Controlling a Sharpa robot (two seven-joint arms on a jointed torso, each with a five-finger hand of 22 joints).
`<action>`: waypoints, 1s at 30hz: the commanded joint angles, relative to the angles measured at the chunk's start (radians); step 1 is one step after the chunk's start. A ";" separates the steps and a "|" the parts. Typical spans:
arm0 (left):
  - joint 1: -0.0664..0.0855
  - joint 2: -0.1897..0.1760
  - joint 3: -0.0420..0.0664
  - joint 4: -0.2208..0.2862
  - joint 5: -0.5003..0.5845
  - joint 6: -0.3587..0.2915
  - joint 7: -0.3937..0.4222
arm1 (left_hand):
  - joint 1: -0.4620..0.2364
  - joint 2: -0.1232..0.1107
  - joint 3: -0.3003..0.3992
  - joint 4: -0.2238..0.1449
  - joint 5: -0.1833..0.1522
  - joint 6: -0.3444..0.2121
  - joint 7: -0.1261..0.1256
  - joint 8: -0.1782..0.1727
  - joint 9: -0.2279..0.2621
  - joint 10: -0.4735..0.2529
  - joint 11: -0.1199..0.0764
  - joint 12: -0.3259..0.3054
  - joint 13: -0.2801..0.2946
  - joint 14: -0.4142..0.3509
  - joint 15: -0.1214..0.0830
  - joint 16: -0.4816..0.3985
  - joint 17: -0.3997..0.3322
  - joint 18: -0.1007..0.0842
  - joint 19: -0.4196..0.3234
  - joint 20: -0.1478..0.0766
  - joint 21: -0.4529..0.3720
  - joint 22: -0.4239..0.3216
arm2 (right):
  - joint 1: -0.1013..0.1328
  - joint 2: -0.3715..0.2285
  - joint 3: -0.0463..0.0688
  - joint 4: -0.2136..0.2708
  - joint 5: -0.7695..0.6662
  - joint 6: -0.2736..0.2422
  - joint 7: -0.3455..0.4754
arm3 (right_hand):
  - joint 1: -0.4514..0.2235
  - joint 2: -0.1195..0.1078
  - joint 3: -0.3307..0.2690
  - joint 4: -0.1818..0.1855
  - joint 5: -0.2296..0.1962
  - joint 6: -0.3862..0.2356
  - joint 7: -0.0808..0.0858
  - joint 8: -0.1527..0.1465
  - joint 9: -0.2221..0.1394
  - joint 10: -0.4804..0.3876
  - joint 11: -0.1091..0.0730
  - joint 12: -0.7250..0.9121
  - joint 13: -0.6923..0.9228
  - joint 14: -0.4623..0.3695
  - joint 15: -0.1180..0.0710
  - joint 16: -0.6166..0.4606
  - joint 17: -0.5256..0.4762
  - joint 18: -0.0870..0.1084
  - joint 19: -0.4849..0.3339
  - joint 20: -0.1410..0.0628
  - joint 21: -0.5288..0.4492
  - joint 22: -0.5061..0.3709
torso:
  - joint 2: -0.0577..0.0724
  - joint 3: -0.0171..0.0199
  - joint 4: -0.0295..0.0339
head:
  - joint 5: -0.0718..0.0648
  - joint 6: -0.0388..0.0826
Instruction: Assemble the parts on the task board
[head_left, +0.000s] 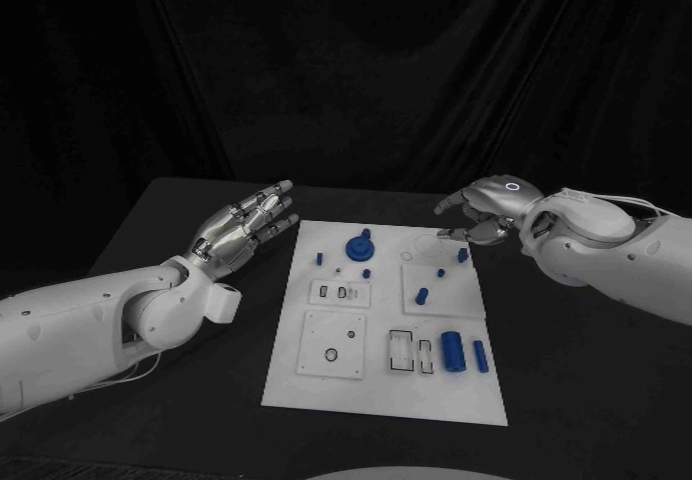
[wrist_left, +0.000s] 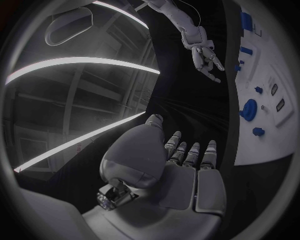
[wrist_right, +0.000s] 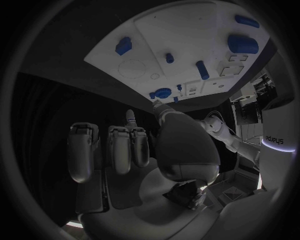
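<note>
The white task board (head_left: 378, 385) lies in the middle of the black table. On it are a round blue part (head_left: 356, 246), a thick blue cylinder (head_left: 453, 350), a slim blue pin (head_left: 480, 356) and several small blue pieces such as one at the far right corner (head_left: 463, 254). My left hand (head_left: 248, 225) hovers left of the board's far corner, fingers straight and apart, holding nothing. My right hand (head_left: 483, 212) hangs above the far right corner, fingers bent down, nothing in it. In the right wrist view the fingers (wrist_right: 119, 147) stand free above the board (wrist_right: 187, 30).
The board has rectangular slots (head_left: 410, 352) and a raised square plate with a hole (head_left: 333, 343) near its front. Black table surface (head_left: 577, 380) surrounds the board on all sides. A dark curtain hangs behind the table.
</note>
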 joint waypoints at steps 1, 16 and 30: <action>-0.004 0.008 0.001 -0.001 -0.026 -0.010 0.137 | 0.001 -0.005 0.002 0.006 -0.002 0.002 -0.003 0.003 0.000 -0.001 0.004 -0.002 -0.001 0.000 0.004 -0.004 -0.001 0.016 0.002 -0.003 0.001 -0.001 | -0.012 -0.006 0.000 -0.002 -0.001 -0.080 -0.017 | 0.016 0.002 -0.011 0.001 0.002 0.012 0.006 0.004 -0.003 0.106 -0.004 0.003 0.263 0.106 -0.007 0.003 0.263 0.010 0.069 -0.006 0.002 0.239 | -0.005 0.0051 -0.0045 | 0.000 0.017; -0.014 0.028 0.001 -0.008 -0.029 -0.005 0.132 | 0.002 -0.003 0.002 0.005 -0.001 0.001 -0.004 0.002 0.000 -0.001 0.004 -0.003 -0.001 0.000 0.003 -0.004 -0.001 0.016 0.001 -0.004 0.000 -0.001 | -0.048 -0.004 0.000 -0.031 0.003 -0.091 0.002 | 0.078 0.006 -0.051 0.008 0.044 0.050 0.017 0.014 -0.023 0.106 0.006 0.003 0.263 0.106 0.001 0.003 0.263 0.009 0.071 0.001 0.004 0.240 | -0.031 0.0268 -0.0248 | 0.007 0.013; -0.018 0.034 0.001 -0.016 -0.029 0.006 0.123 | 0.006 -0.002 0.005 0.002 0.005 -0.003 -0.005 0.001 -0.001 -0.001 0.004 -0.003 -0.001 0.000 0.002 -0.004 -0.001 0.015 0.000 -0.005 0.000 -0.002 | -0.070 -0.009 0.000 -0.049 0.027 -0.087 0.013 | 0.097 -0.012 -0.076 0.018 0.002 0.055 0.016 0.014 -0.030 0.106 0.006 0.003 0.263 0.106 0.002 0.003 0.263 0.008 0.074 0.002 0.009 0.242 | -0.035 0.0355 -0.0286 | 0.004 -0.003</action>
